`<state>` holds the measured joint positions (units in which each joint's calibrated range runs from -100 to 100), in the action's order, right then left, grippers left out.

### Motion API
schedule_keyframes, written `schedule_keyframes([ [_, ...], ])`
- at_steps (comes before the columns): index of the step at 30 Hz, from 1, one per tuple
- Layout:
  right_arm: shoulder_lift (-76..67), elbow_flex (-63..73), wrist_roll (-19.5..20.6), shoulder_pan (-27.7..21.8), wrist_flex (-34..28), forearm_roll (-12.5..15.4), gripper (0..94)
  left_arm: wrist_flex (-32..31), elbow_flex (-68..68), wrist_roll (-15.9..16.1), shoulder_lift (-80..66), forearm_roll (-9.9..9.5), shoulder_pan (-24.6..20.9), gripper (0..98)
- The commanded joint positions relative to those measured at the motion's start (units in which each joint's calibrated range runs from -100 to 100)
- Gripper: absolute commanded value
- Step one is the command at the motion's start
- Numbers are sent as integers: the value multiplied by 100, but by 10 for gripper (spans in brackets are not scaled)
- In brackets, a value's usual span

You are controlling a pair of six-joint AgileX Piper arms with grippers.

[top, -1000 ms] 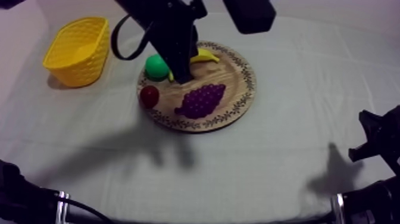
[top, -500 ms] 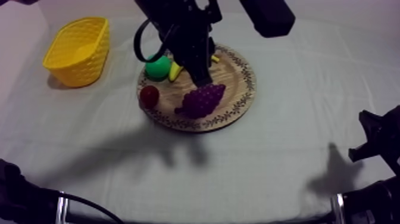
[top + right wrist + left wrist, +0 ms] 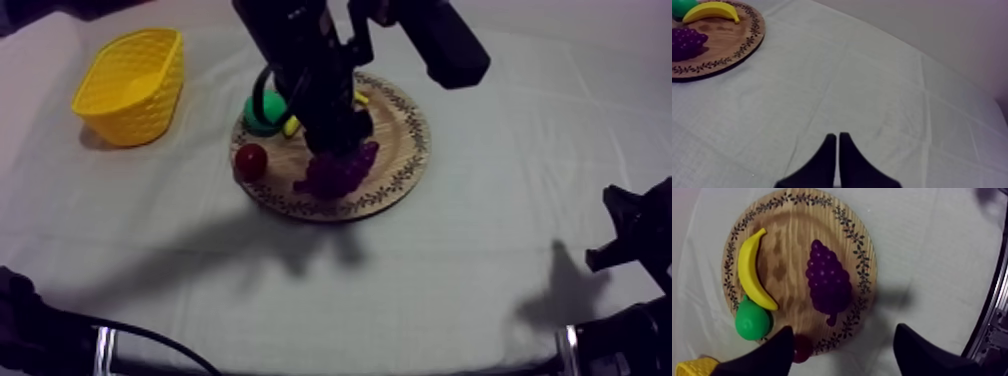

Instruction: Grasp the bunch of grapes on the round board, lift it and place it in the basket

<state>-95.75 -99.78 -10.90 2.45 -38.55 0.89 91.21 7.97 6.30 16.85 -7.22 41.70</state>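
You have a yellow banana (image 3: 754,270) lying flat on its side, with one end touching the top of a green pear (image 3: 752,322). Near the pear, but apart from it, you see a small red fruit (image 3: 250,160). Under it all lies the grey-white cloth (image 3: 480,260), which you'll find creased in faint straight lines and crossed by dark shadows.

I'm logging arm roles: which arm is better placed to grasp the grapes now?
Left. The left gripper, open, hangs right over the bunch of grapes on the wooden board; the right gripper, shut, sits over bare cloth, apart from the board.
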Motion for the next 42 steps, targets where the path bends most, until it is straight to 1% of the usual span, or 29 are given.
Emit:
schedule_keyframes([
  [1, 0, 0, -2, 0, 1, 1, 3, -1, 50, 16, 151, -11, -3, 813],
  [8, 0, 0, -2, 0, 1, 1, 3, -60, 291, 56, 769, -31, -54, 838],
  [16, 0, 0, -2, 0, 1, 1, 3, -171, 517, 39, 1496, -25, -219, 845],
  [31, 0, 0, -2, 0, 1, 1, 3, -188, 1015, 90, 2322, 98, -398, 832],
  [42, 0, 0, -2, 0, 1, 1, 3, -130, 1340, 83, 2803, 117, -422, 812],
])
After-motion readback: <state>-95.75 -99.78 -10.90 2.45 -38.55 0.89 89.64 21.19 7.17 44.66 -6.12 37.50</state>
